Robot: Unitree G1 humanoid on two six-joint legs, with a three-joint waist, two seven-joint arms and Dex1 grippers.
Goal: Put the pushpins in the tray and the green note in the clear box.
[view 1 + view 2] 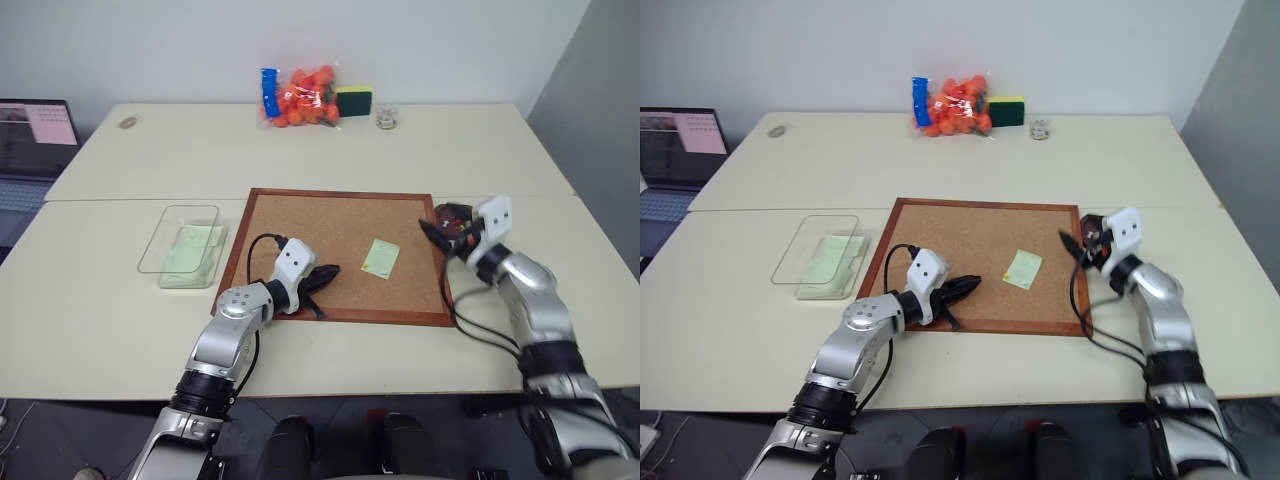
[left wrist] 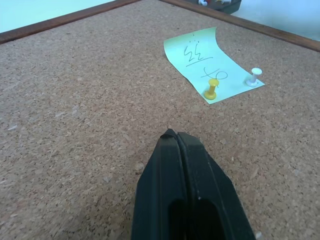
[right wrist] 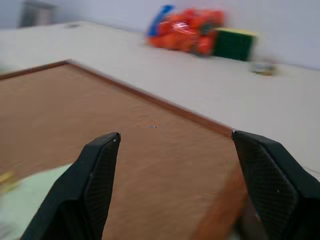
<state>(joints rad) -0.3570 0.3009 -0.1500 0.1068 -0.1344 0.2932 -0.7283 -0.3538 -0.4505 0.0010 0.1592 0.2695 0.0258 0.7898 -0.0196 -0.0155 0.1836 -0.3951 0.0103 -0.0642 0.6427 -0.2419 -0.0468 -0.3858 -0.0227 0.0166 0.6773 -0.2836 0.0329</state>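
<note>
While my left claw rests shut and empty on the corkboard, the green note, pinned by a yellow pushpin and a white one, lies just right of it, nearer than my part-open, empty right claw over the tray.

Large wood-framed corkboard sits mid-table on the cream tabletop. At the far edge: clear bag of orange balls, blue item just left of it, green-and-yellow sponge and small glass jar to its right. Open laptop far left.
</note>
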